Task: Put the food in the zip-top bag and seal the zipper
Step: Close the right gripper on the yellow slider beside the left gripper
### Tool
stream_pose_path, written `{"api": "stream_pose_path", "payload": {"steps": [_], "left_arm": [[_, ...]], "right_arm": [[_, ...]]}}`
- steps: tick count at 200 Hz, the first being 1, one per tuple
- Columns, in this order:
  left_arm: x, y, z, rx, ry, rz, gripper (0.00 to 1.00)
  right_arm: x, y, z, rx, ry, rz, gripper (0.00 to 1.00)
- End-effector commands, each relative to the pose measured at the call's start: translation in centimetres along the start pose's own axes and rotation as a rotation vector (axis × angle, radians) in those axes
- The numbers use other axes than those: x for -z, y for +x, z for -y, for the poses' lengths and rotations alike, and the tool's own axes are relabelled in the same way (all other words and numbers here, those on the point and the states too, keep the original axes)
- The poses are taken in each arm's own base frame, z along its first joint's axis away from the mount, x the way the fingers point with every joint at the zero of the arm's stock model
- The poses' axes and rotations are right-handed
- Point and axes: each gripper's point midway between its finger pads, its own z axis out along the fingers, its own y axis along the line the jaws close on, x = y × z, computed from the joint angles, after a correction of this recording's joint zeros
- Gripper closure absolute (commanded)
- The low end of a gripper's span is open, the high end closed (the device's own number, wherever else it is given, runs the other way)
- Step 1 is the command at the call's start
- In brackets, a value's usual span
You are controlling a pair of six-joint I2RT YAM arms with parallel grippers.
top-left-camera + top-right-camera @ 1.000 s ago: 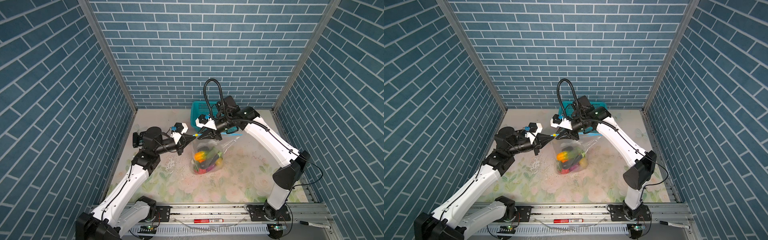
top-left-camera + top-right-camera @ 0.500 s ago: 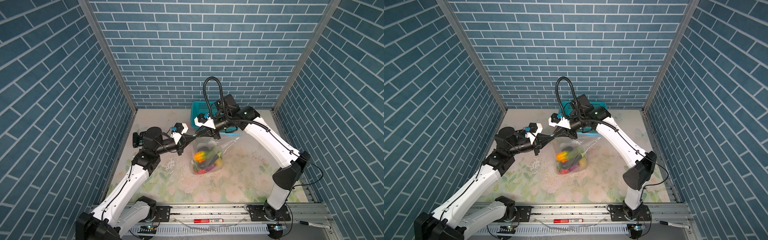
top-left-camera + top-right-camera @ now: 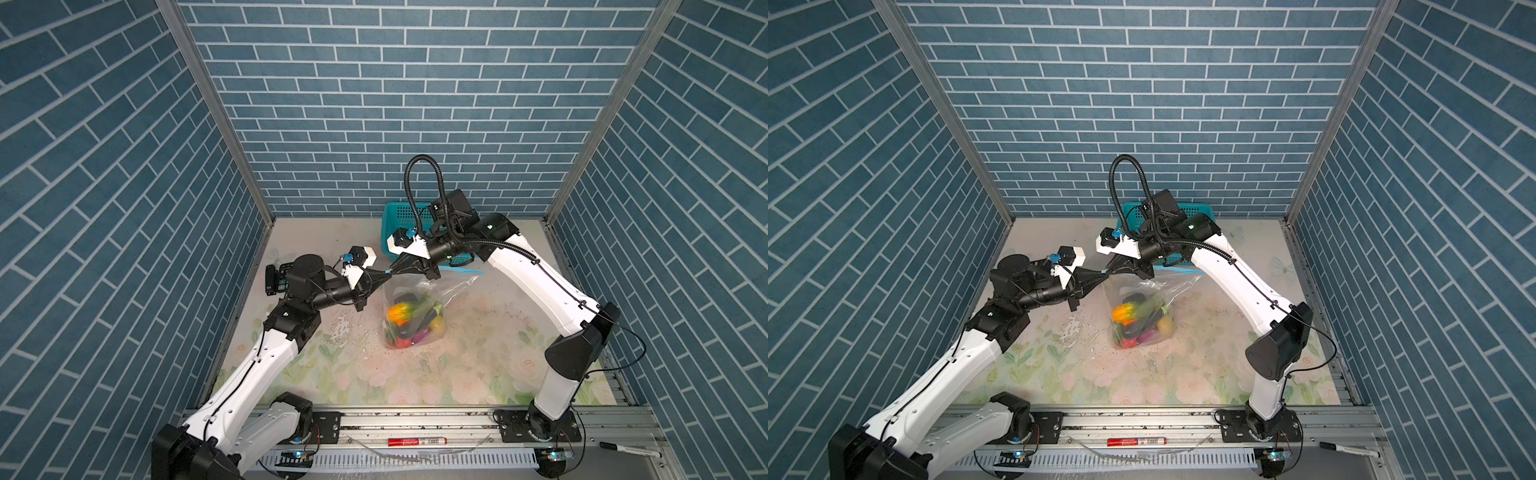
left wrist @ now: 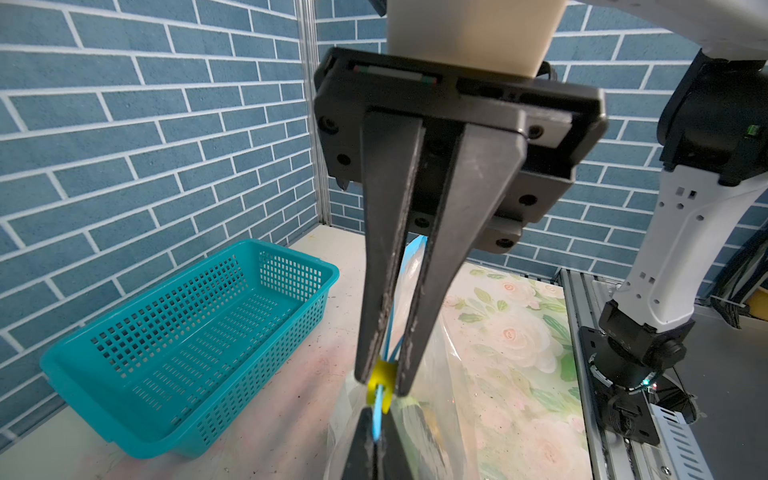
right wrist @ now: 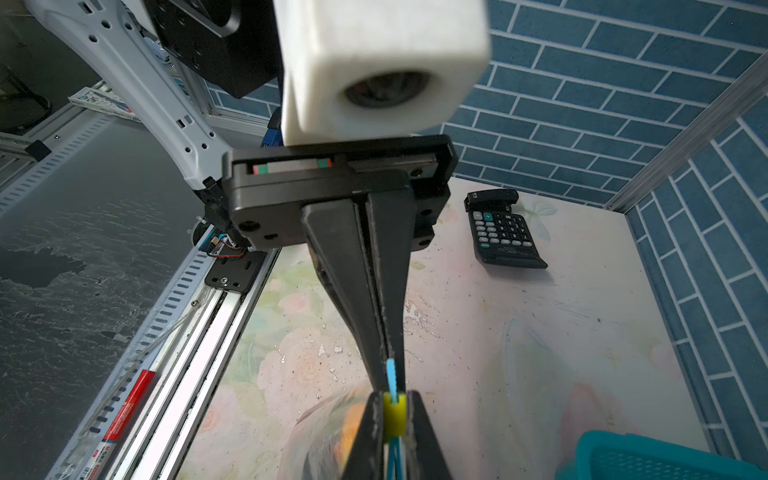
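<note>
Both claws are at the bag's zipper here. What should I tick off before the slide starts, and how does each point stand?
1. Food inside: ok. The food sits low in the zip-top bag, and the teal basket holds none.
2. Anchor: ok. The left claw is shut on one end of the zipper strip.
3. Slider grip: ok. The right claw pinches the yellow slider tab from both sides.
4. Seal: not ok. Beyond the tab, the strip's two tracks stand apart.
5. Strip's far end: cannot tell. Nothing holds it, and whether it is taut enough to slide along is unclear.
</note>
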Motion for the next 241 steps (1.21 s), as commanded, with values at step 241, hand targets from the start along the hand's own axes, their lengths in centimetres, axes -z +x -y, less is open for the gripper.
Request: {"api": "stream_pose_path", "payload": {"steps": [241], "left_arm": [[0.7, -0.3, -0.1, -0.054, -0.009, 0.024, 0.99]], "right_arm": [[2.7, 0.9, 0.6, 0.004, 0.082, -0.056, 0.96]]}}
